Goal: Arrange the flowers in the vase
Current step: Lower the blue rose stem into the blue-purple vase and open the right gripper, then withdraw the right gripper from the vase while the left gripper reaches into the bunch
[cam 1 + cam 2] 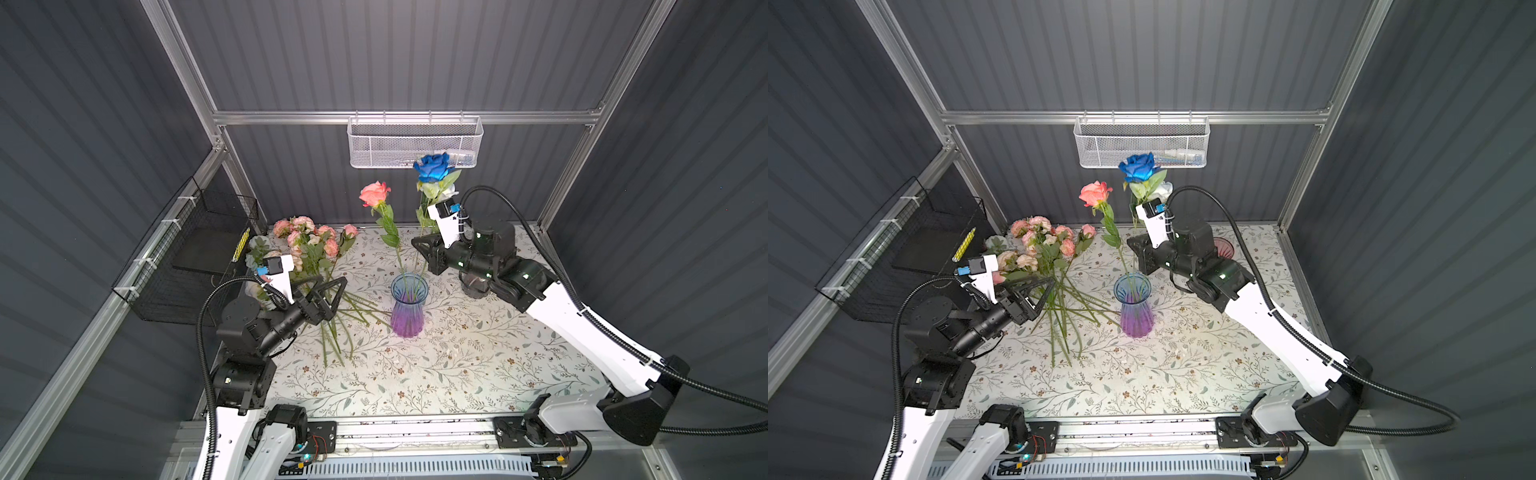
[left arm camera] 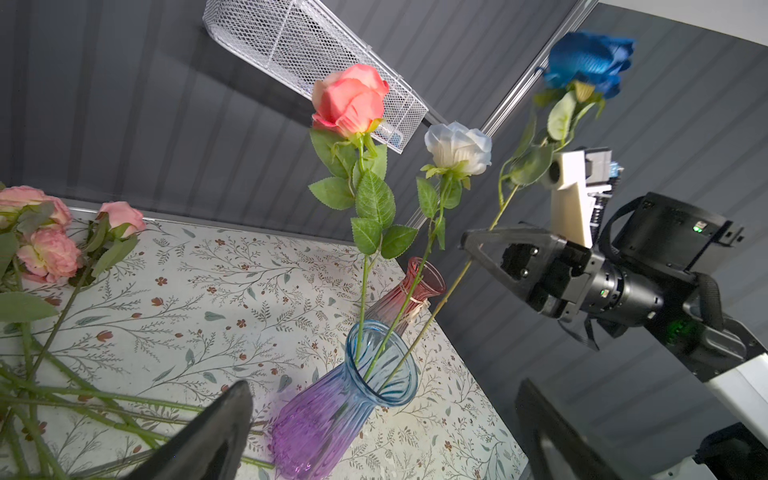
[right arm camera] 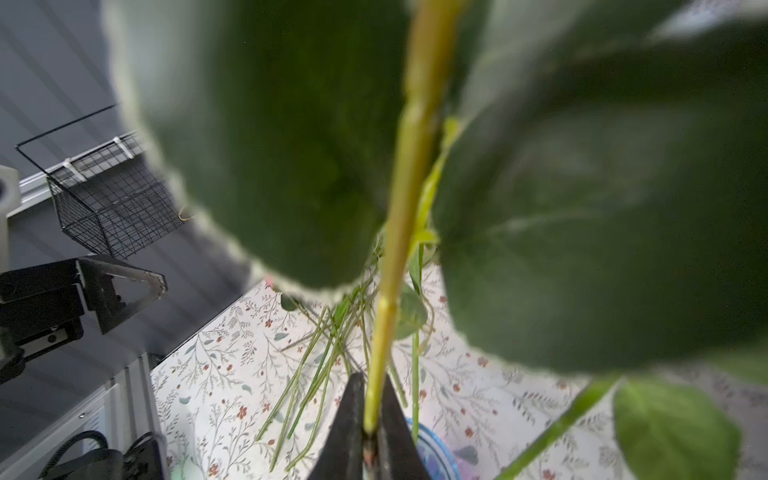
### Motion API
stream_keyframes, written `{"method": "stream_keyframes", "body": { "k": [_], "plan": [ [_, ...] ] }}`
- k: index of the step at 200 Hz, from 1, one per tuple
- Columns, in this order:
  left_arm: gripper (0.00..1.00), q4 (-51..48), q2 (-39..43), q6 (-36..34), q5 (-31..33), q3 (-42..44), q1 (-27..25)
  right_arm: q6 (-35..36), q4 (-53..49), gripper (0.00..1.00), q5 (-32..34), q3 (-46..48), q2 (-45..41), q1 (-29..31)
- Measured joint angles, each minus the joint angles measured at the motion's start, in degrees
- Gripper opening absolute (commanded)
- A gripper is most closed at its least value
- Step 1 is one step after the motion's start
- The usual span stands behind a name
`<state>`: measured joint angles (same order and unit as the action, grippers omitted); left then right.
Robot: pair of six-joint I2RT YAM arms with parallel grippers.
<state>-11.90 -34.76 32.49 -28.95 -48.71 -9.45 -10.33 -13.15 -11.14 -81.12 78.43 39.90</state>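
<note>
While three roses (image 1: 374,193) stand in one vase (image 1: 408,305), the right end effector (image 3: 372,386) pinches the blue rose (image 1: 432,166); the left end effector (image 1: 332,284), at nine o'clock, gapes empty.

Two vases (image 2: 332,415); three upright roses (image 2: 351,102); two baskets (image 1: 413,143); loose stems (image 1: 332,332), perhaps seven.

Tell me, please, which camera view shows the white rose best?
The left wrist view. There the white rose shows whole, bloom and stem down into the vase. In both top views only a bit of white petal peeks out by the right arm's wrist camera. The right wrist view shows blurred leaves, no white bloom.
</note>
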Motion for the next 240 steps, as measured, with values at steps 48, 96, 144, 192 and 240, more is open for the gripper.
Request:
{"method": "stream_keyframes", "body": {
  "k": [48,96,144,192,240],
  "plan": [
    [1.00,-0.13,-0.42,0.04,0.72,1.27,0.00,-3.56,2.69,0.64,-0.22,5.22,-3.50,0.00],
    [1.00,-1.14,-1.33,0.04,3.32,1.99,0.00,-7.78,5.86,0.69,-0.52,12.44,-13.88,0.00],
    [0.97,-3.17,-4.90,0.72,9.07,4.70,0.00,-11.78,9.18,0.69,-3.28,22.05,-26.77,0.00],
    [0.66,-5.29,-16.09,2.19,17.81,6.88,0.00,-13.73,9.84,0.65,-4.07,27.87,-32.65,0.00],
    [0.52,-1.97,-34.82,2.54,22.21,7.87,0.00,-13.90,8.61,0.64,-4.04,29.42,-34.23,0.00]
  ]
}}
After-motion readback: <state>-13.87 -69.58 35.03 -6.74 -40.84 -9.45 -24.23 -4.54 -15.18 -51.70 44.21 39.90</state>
